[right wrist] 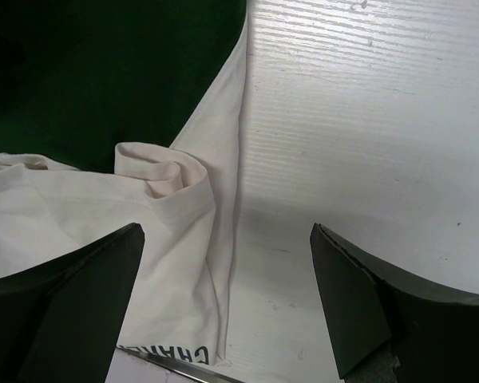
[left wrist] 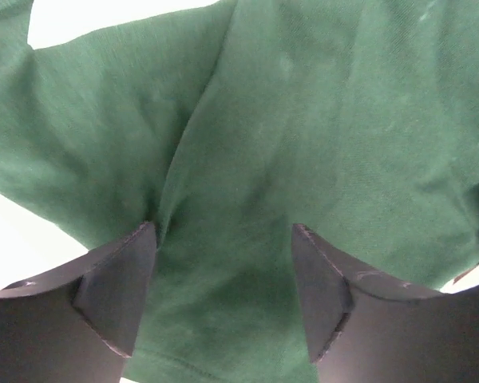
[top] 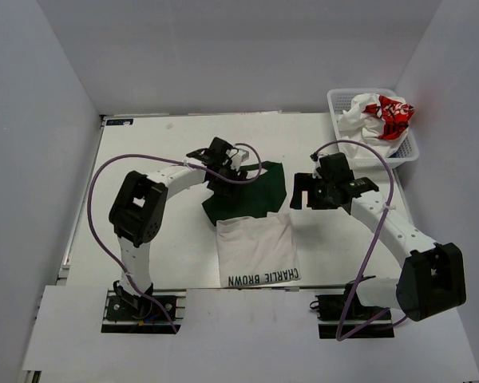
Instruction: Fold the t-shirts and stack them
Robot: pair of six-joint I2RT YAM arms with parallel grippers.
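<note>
Off-white, green-sleeved cloth t-shirt (top: 255, 243) laid on white worktop (top: 144, 152), left claw (left wrist: 223, 227) held wide over its green part, right claw (right wrist: 225, 227) spread wide beside its edge

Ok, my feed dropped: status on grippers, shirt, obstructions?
Left gripper open, right gripper open, both empty. Off-white green-sleeved cloth tee partly folded, flat under left. Nothing in the way.

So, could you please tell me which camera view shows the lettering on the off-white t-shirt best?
The top external view: the whole lettering reads along the near edge of the off-white t-shirt. The right wrist view catches only a few letters at its bottom edge; the left wrist view shows only green cloth.
</note>
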